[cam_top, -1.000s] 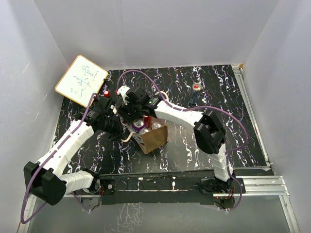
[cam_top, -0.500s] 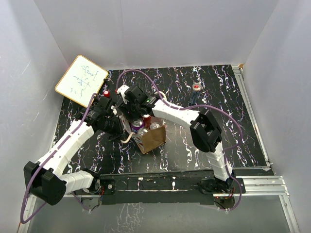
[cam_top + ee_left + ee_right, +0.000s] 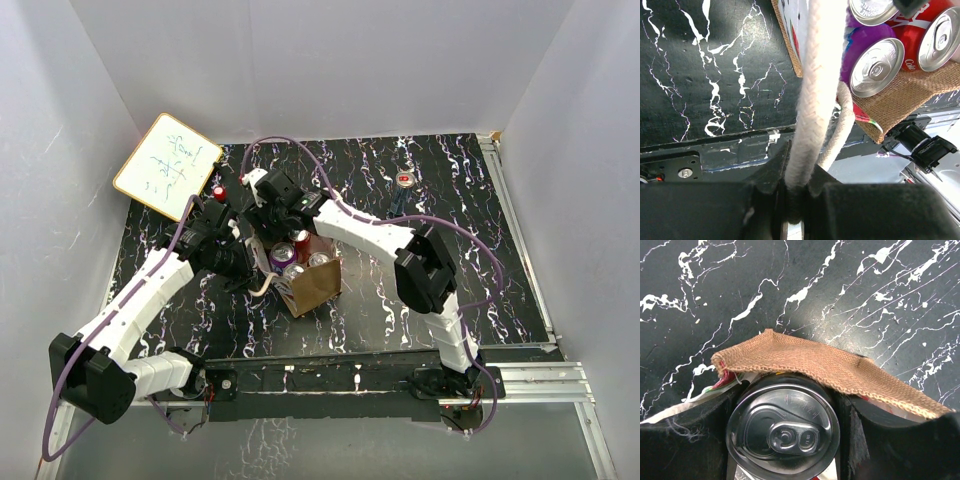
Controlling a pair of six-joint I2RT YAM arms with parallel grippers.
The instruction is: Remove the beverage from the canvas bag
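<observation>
The canvas bag (image 3: 318,288) stands upright on the black marbled table, open at the top, with several beverage cans inside. A purple can (image 3: 281,255) and a red can (image 3: 303,243) show among them. My left gripper (image 3: 246,268) is shut on an off-white handle (image 3: 816,95) of the bag (image 3: 907,92); in the left wrist view the rope runs into the left gripper (image 3: 797,196). My right gripper (image 3: 268,226) reaches into the bag's far left corner. In the right wrist view the right gripper (image 3: 789,401) is shut on a silver-topped can (image 3: 784,432) just under the burlap rim (image 3: 805,359).
A small whiteboard (image 3: 168,165) leans at the back left, with a small red object (image 3: 218,190) just beside it. A round red-and-white item (image 3: 403,180) lies at the back right. White walls close in the table on three sides.
The right gripper has closed around the can in the bag and shifted slightly toward the back left. The left gripper keeps its hold on the handle.
</observation>
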